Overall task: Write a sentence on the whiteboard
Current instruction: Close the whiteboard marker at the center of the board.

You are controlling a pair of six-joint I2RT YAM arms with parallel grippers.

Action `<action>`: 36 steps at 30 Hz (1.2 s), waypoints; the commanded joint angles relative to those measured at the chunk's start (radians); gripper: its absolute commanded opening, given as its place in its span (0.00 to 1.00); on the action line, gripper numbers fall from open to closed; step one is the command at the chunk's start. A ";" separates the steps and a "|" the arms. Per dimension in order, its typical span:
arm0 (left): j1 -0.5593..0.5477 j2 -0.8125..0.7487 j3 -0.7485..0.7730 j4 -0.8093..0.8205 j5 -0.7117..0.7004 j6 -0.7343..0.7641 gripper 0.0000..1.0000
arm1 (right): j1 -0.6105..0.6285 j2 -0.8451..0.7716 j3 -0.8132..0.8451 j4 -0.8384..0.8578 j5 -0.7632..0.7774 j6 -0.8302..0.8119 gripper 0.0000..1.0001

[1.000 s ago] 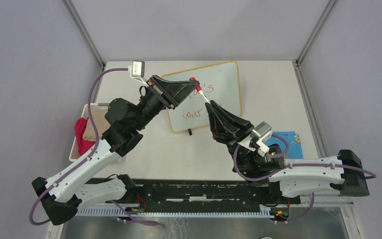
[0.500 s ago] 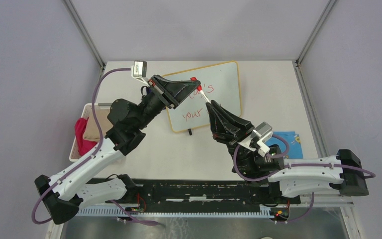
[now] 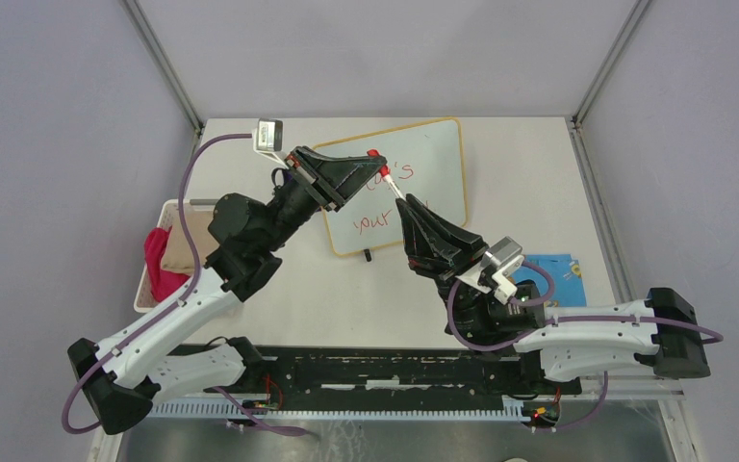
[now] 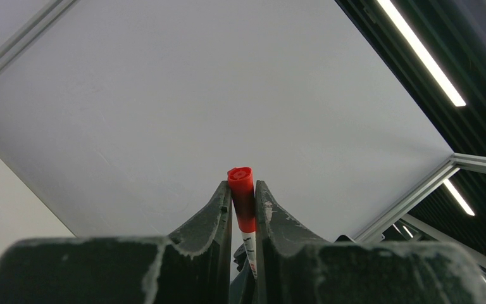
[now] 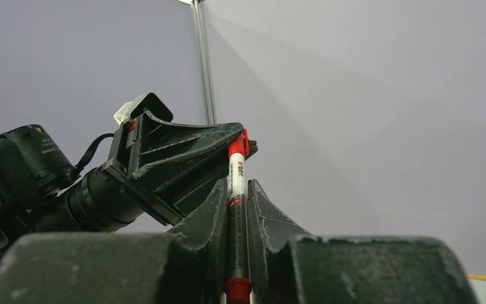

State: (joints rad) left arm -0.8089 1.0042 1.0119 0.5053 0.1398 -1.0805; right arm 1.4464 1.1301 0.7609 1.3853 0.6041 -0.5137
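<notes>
Whiteboard point(image 3: 438, 154): located at far centre of bench point(image 3: 520, 183). Red sentence point(image 3: 373, 221) is partly hidden in the overhead view. Marker point(image 3: 394, 187): held above the board, barrel clamped by right hand point(image 3: 410, 205), red cap point(image 4: 241, 189) end clamped by left hand point(image 3: 375, 166). Both grips are seen clearly only in wrist views.

1. the white table point(image 3: 529, 173) carries everything.
2. the whiteboard point(image 3: 438, 183) lies flat at its far middle, turned slightly askew.
3. a blue cloth point(image 3: 563, 272) lies toward the right edge, partly hidden.
4. a white basket point(image 3: 141, 289) sits at the left edge, with a pink cloth point(image 3: 157, 252) inside.
</notes>
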 commanded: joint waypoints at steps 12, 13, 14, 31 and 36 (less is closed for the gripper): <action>-0.113 0.014 0.006 -0.083 0.136 0.060 0.02 | -0.020 0.013 0.051 0.001 0.011 -0.006 0.00; -0.122 0.018 0.005 -0.086 0.133 0.062 0.02 | -0.021 0.014 0.051 0.000 0.011 -0.006 0.00; -0.133 0.022 0.004 -0.088 0.131 0.066 0.02 | -0.021 0.013 0.051 0.000 0.012 -0.006 0.00; -0.252 0.039 0.015 -0.147 0.101 0.158 0.02 | -0.028 0.013 0.053 -0.001 0.013 -0.005 0.00; -0.284 0.041 0.018 -0.166 0.093 0.190 0.02 | -0.030 0.016 0.055 0.000 0.011 -0.005 0.00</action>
State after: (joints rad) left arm -0.9794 1.0203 1.0348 0.4957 -0.0338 -0.9699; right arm 1.4456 1.1267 0.7609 1.4391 0.5976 -0.5137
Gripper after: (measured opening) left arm 0.217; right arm 0.170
